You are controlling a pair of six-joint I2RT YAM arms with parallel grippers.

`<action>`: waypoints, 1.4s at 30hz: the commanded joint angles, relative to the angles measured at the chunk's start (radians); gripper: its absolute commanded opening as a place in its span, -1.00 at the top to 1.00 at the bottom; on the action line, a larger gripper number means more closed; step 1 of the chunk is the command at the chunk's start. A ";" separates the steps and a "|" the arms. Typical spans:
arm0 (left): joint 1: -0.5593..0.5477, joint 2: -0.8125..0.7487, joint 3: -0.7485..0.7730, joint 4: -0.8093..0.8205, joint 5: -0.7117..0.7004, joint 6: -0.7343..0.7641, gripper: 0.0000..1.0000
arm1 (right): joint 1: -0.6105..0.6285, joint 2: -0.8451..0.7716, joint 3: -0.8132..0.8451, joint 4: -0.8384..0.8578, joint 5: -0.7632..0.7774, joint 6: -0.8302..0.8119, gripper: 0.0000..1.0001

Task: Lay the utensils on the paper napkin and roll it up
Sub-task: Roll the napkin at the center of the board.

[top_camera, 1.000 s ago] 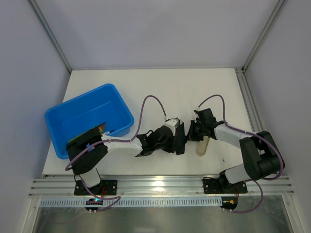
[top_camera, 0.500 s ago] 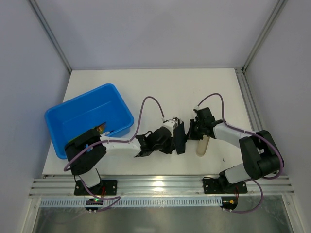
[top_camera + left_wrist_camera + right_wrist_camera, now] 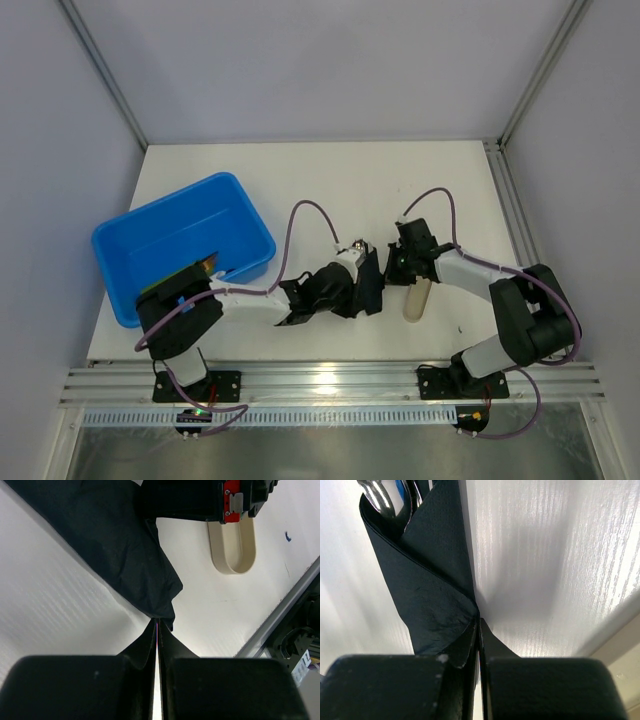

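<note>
Two grippers [image 3: 157, 624] [image 3: 479, 619] tight on paper napkin [image 3: 432, 587]

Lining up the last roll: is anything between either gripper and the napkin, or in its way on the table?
Nothing visible. The left gripper and right gripper each pinch the paper napkin directly, with the utensils wrapped inside. The beige tray lies beside the right gripper, apart from the napkin.

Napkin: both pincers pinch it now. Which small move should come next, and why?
Probably roll it a little tighter: the napkin wraps the utensils, but the fold looks loose, and the left pincer and right pincer are each shut on its edge.
</note>
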 commanded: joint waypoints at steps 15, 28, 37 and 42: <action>-0.002 0.130 0.087 0.108 0.034 0.031 1.00 | 0.013 0.041 -0.011 -0.044 0.050 -0.006 0.93; 0.015 -0.003 0.102 0.003 -0.002 0.089 1.00 | 0.018 0.047 -0.006 -0.041 0.050 -0.011 0.93; 0.129 0.047 0.040 0.233 0.238 0.008 1.00 | 0.019 0.033 0.002 -0.054 0.044 -0.015 0.93; 0.135 0.109 0.018 0.344 0.307 -0.032 1.00 | 0.021 0.035 0.008 -0.052 0.033 -0.015 0.93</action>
